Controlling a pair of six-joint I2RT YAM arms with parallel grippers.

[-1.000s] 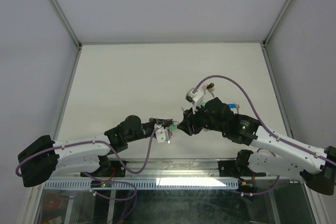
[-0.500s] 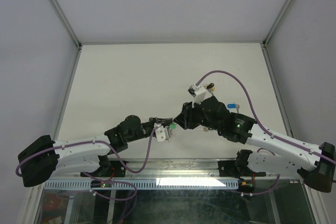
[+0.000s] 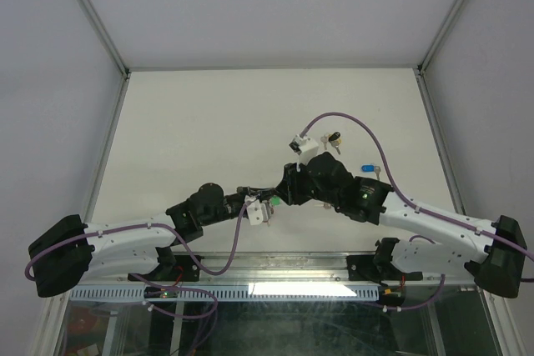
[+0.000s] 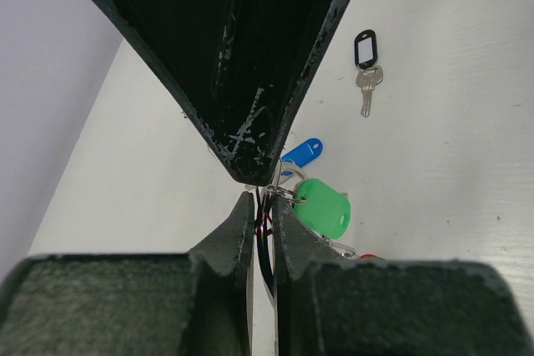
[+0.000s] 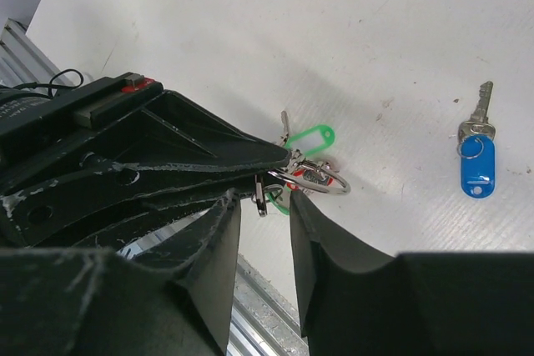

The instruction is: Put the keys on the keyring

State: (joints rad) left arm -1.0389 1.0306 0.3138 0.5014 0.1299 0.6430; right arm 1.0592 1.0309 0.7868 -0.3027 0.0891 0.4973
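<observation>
My left gripper (image 4: 260,206) is shut on the thin silver keyring (image 5: 321,179), holding it well above the table. A green-capped key (image 4: 324,208) and a red cap (image 5: 294,174) dangle from the ring. My right gripper (image 5: 263,202) is open right at the left fingertips (image 5: 250,156). A small silver piece hangs between its jaws, touching neither. In the top view the two grippers meet tip to tip, left gripper (image 3: 265,200) against right gripper (image 3: 284,193). A blue-capped key (image 5: 476,164) lies loose on the table to the right.
A black-tagged key (image 4: 365,49) lies farther back on the white table (image 3: 209,122), near the right arm's purple cable (image 3: 350,118). Metal frame posts (image 3: 108,147) border the table. The rail with both arm bases (image 3: 275,268) runs along the near edge.
The right arm has swung left and brought its gripper up against the left fingertips, and its jaws have narrowed. The left arm and the keyring have stayed put.
</observation>
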